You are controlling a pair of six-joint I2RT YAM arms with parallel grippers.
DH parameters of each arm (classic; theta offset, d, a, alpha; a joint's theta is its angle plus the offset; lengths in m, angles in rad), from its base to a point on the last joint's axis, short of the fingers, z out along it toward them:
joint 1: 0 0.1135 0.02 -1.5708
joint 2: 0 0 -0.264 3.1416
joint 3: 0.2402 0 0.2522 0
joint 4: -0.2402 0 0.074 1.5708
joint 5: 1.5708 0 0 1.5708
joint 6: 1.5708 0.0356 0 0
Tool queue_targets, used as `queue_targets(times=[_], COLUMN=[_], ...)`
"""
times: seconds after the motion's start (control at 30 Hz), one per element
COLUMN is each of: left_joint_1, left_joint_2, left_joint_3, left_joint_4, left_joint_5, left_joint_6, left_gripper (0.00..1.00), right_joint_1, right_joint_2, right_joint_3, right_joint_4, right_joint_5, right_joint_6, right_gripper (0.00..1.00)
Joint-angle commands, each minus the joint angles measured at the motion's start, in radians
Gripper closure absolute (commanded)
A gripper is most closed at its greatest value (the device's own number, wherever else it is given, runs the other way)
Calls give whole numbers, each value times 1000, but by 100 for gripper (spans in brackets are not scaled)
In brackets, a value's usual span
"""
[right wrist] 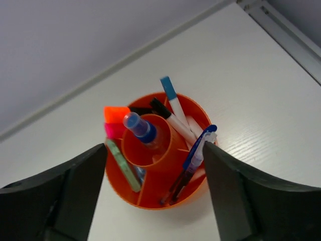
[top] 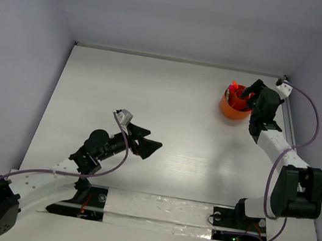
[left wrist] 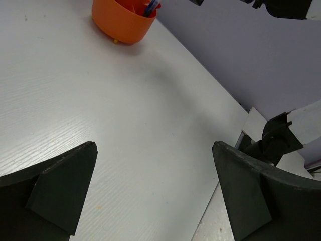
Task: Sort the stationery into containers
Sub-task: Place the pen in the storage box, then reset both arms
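Note:
The round orange cup (right wrist: 173,193) has a middle tube and outer compartments. In it stand a blue-capped piece (right wrist: 139,126), white markers (right wrist: 176,108) with blue and black caps, orange and pink highlighters (right wrist: 115,120), a pale green piece (right wrist: 123,165) and a blue pen (right wrist: 198,150). My right gripper (right wrist: 155,148) hangs open above the cup with a finger on each side. The blue pen's top lies right by its right fingertip. In the top view the cup (top: 232,109) sits at the far right under the right gripper (top: 243,96). My left gripper (top: 145,141) is open and empty mid-table.
The left wrist view shows the cup (left wrist: 120,22) far ahead, bare white table under the left gripper (left wrist: 154,145), and the right arm's base (left wrist: 278,138) at the table's edge. Grey walls enclose the table on three sides.

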Motion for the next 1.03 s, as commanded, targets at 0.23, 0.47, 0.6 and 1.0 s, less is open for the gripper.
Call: queue_targets(times=[0.23, 0.47, 0.6, 1.0], left_joint_1=[-5, -5, -5, -5], left_joint_2=[-91, -133, -182, -285], left_joint_3=[115, 210, 299, 483], left_joint_4=[-44, -137, -202, -406], left_joint_5=[-94, -149, -175, -297], left_joint_6=[-41, -73, -65, 14], left_gripper=[1, 1, 1, 1], right_joint_1=[-5, -5, -5, -5], right_joint_2=[-318, -562, -769, -1035], right_joint_3=[-36, -91, -99, -43], right_joint_4=[-90, -200, -215, -386], right_joint_5=[-120, -558, -625, -544], right_joint_6=[45, 141, 163, 117], right_gripper=[6, 0, 0, 0])
